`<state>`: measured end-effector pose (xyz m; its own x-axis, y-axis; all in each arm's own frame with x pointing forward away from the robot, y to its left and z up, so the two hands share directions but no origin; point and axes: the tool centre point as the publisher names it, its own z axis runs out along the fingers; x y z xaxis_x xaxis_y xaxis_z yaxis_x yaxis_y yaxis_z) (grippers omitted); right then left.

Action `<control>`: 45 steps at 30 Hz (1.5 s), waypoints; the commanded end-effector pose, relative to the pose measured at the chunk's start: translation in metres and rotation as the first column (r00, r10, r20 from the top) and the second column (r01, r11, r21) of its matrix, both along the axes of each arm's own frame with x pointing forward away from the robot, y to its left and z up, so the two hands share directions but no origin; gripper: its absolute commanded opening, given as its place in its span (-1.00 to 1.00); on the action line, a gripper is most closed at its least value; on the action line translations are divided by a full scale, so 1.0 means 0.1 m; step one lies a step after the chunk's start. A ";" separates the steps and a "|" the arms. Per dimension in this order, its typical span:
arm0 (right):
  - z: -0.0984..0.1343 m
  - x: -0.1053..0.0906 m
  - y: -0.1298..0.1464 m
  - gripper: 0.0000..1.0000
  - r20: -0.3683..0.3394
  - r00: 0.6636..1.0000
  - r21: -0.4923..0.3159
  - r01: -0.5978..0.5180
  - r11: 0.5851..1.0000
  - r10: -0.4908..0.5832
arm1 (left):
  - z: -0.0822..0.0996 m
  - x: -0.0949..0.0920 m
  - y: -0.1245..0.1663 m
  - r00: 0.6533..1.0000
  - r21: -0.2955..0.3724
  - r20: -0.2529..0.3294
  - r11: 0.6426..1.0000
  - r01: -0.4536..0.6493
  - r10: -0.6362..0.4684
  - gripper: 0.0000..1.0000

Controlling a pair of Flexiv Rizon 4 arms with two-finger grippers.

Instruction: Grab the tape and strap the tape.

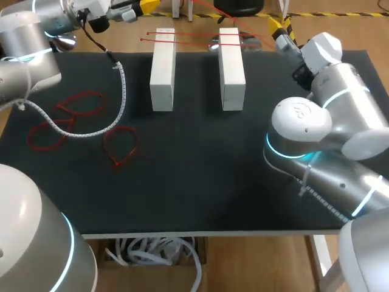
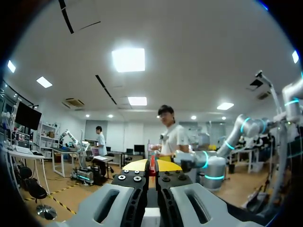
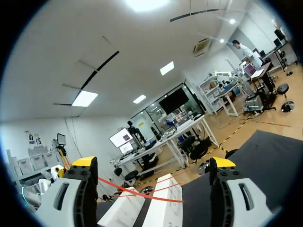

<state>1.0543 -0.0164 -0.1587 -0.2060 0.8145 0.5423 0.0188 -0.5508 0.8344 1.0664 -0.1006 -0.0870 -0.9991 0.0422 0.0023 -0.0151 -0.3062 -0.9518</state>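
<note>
Two thin red tape strands lie across the tops of two white blocks at the back of the black table. My left gripper hangs beyond the table's far left edge; in its wrist view the gripper is shut on a short piece of red tape. My right gripper is at the far right, past the right block, and stands open. The red strands run ahead of it between its fingers, untouched, over the white blocks.
Several looped red ties lie on the left of the black mat. A white spiral-wrapped cable from my left arm drapes over them. My right arm's elbow hangs over the right side of the table.
</note>
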 end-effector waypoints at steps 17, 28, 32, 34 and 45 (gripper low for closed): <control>0.09 0.07 -0.02 1.00 -0.007 0.997 -0.077 -0.082 0.994 0.081 | 0.01 -0.01 0.00 1.000 0.002 -0.002 1.000 -0.003 0.003 -1.00; 0.09 0.07 -0.02 1.00 -0.007 0.997 -0.077 -0.082 0.994 0.081 | 0.01 -0.01 0.00 1.000 0.002 -0.002 1.000 -0.003 0.003 -1.00; 0.19 -0.01 -0.03 1.00 0.053 0.997 -0.012 -0.048 0.999 0.048 | 0.01 -0.01 0.00 1.000 0.002 -0.002 1.000 -0.003 0.003 -1.00; 0.27 -0.08 -0.02 1.00 0.109 0.994 0.080 -0.037 0.996 0.029 | 0.01 -0.01 0.00 1.000 0.002 -0.002 1.000 -0.003 0.003 -1.00; 0.35 -0.25 -0.05 1.00 0.246 0.958 0.500 0.004 0.866 -0.147 | 0.01 -0.01 0.00 1.000 0.002 -0.002 1.000 -0.003 0.003 -1.00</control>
<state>1.0261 -0.0242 -0.1137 -0.2556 0.6281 0.7350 -0.0573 -0.7687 0.6370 1.0664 -0.1006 -0.0870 -0.9991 0.0421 0.0023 -0.0151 -0.3062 -0.9519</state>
